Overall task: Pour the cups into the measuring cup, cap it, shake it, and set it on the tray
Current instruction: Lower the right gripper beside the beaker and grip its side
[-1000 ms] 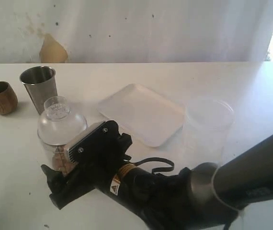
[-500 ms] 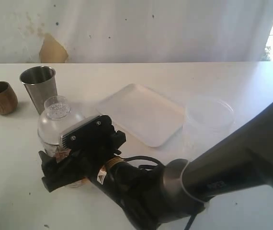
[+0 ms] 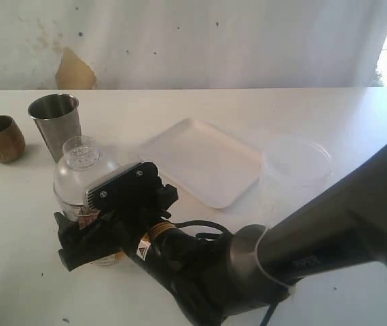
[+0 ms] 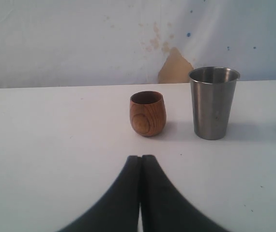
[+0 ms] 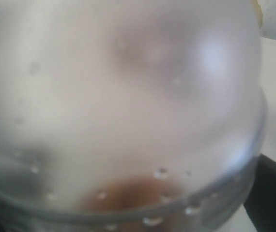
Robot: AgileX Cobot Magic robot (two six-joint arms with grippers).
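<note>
White tabletop (image 3: 329, 115) all around, with a scuffed white wall (image 3: 214, 41) behind it that has a tan peeled patch (image 3: 75, 70). The far edge of the table runs straight along that wall.

My right claw (image 3: 71, 241) has its jaws spread as wide as they go. The clear plastic measuring cup with the domed clear cap (image 3: 85, 178) sits right between them. It fills my right wrist view (image 5: 123, 111), blurry, with droplets on it and something brownish low down. One dark finger (image 5: 273, 193) shows just beside it, but I can't tell if it's actually touching.

Just past the cup from that claw is the tapered shiny steel tumbler (image 3: 56, 124), and beyond that the small rounded dark-brown wooden cup (image 3: 1, 138), both upright. The flat white rectangular tray (image 3: 200, 159) lies off to that claw's flank, near it but apart. The wide frosted plastic tub (image 3: 295, 180) is further along my forearm.

My left claw (image 4: 140, 162) is pressed together on nothing. There's open table ahead of it, then the wooden cup (image 4: 147, 113) and tumbler (image 4: 213, 102) standing side by side, apart.

A second ago my right claw was already at the cup, with it between its jaws. Since then it has shifted just a little. In the last half second it's barely budged, and the cups, tray and tub haven't moved.
</note>
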